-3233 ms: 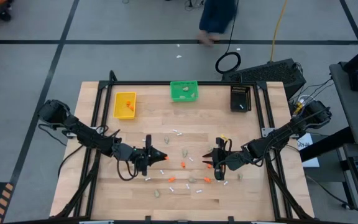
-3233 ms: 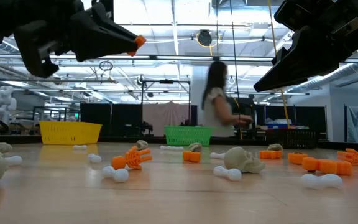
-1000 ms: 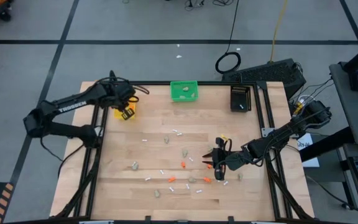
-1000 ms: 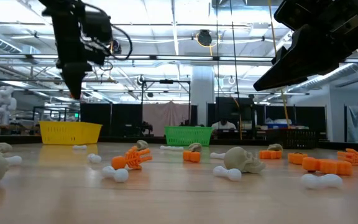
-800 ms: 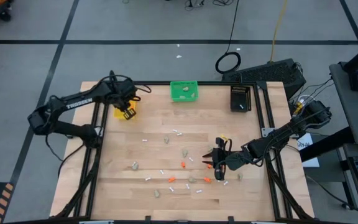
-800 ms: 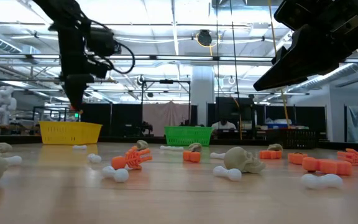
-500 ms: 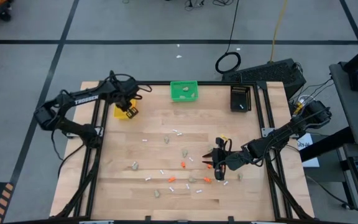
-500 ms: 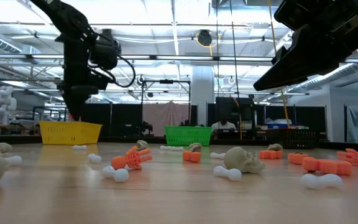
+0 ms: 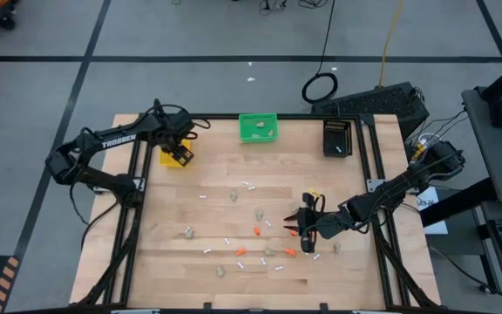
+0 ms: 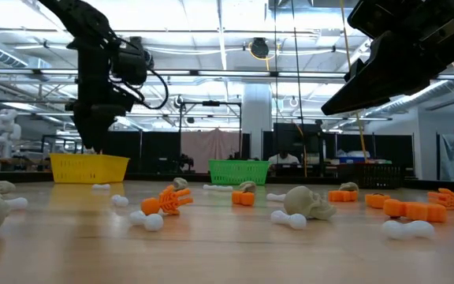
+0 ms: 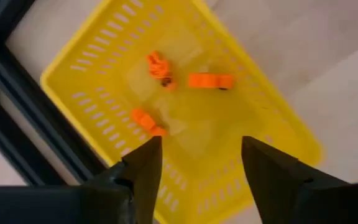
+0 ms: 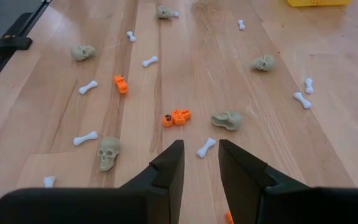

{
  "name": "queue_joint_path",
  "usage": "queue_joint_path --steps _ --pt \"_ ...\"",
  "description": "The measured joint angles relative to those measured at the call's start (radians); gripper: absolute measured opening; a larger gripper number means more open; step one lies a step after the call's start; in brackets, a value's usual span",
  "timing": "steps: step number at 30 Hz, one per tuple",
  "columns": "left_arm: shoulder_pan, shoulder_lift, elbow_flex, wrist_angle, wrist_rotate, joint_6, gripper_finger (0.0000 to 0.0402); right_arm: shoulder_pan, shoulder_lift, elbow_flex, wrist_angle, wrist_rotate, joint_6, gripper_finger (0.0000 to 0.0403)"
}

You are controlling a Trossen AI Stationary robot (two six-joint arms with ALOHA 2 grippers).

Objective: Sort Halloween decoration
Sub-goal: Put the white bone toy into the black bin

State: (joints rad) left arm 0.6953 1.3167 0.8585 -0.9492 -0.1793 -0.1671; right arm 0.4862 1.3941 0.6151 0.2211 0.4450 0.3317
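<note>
Left gripper (image 11: 197,163) hangs parted, empty, over yellow slotted plastic bin (image 11: 92,68) holding three orange pieces (image 11: 210,81); drop apparently done. Next: fetch another from table. Right gripper (image 12: 201,163) slightly parted, empty, waits above scattered pieces.

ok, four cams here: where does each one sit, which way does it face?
High: overhead, straight down on the table; both arms show.
Low: table height, looking across to the room; yellow bin, arms above.
Left wrist: above the yellow bin, left gripper open, orange pieces inside.
Right wrist: right gripper over scattered skulls and bones.
High and left wrist share the bin.
</note>
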Motion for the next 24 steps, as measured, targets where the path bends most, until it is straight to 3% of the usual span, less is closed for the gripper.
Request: queue_joint_path --steps 3,8,14,19,24 --pt "-0.067 -0.07 0.0 0.009 -0.034 -0.06 0.0221 0.0 0.0 0.0 0.0 0.004 0.018 0.0089" --pt "-0.304 -0.242 -0.049 0.163 -0.237 -0.145 0.0221 0.0 0.0 0.0 0.007 0.117 0.089 0.0089" --pt "-0.581 -0.401 -0.178 0.444 -0.241 -0.169 0.0221 0.0 0.0 0.0 -0.053 0.239 0.258 0.0089" --pt "-0.733 -0.423 -0.29 0.674 -0.241 -0.195 0.0222 -0.031 0.0 0.0 -0.086 0.226 0.316 0.0089" --pt "-0.859 -0.393 -0.379 0.899 -0.243 -0.195 0.0222 -0.09 -0.01 0.002 -0.154 0.113 0.382 0.0108"
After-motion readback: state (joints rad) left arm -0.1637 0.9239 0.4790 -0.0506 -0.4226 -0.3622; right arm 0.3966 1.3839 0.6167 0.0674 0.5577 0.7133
